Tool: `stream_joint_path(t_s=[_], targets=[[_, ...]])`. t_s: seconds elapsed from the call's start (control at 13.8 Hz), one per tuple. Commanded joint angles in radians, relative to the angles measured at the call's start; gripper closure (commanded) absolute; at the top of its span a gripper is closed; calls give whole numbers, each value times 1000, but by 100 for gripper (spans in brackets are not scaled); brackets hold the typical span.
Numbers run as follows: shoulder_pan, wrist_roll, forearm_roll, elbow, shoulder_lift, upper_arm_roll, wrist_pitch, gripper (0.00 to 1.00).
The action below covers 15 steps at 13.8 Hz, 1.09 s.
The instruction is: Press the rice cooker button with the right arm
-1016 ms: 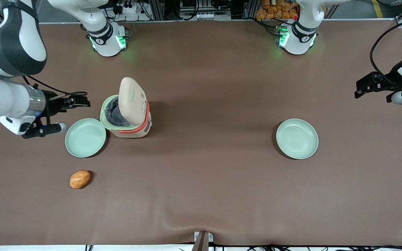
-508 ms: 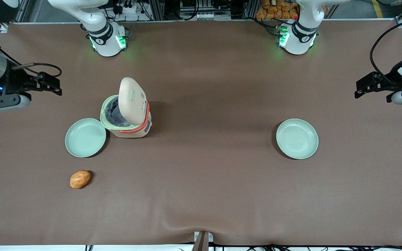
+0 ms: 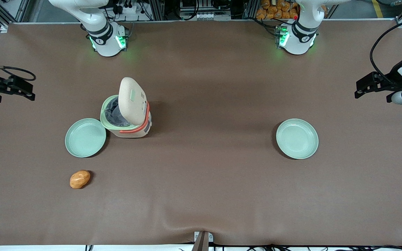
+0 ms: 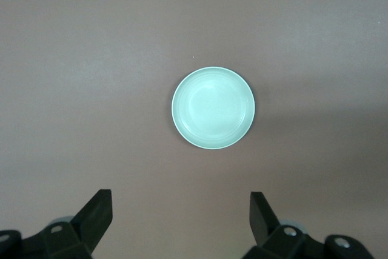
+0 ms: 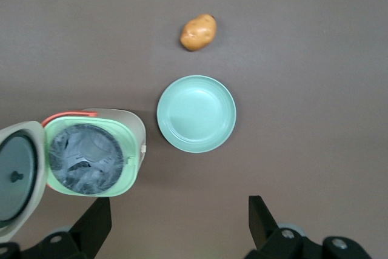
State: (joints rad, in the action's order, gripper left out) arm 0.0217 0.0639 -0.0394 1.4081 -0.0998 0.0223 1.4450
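The cream rice cooker stands on the brown table with its lid swung up, so the green rim and dark inner pot show. The pale green button is a small patch on the raised lid's outer face. My right arm's gripper hovers well away from the cooker, toward the working arm's end of the table. In the right wrist view the gripper is open, with only bare table between its black fingers. It touches nothing.
A pale green plate lies beside the cooker, toward the working arm's end. An orange-brown lump lies nearer the front camera than that plate. A second green plate sits toward the parked arm's end.
My right arm has pulled away from beside the cooker and plate, toward its own end of the table, and is now mostly out of the front view. The cooker's lid stays up.
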Motion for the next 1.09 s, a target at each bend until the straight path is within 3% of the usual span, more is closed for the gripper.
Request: stream_joint_path(t_s=[0.0,0.51,0.73,1.02], targets=[[-6,-7,10,100,67,1,18,0],[-5,42,33,106,74,64,6,0],[-5,43,122,107,74,119,-38,0],[4,40,113,103,74,127,-40,0]])
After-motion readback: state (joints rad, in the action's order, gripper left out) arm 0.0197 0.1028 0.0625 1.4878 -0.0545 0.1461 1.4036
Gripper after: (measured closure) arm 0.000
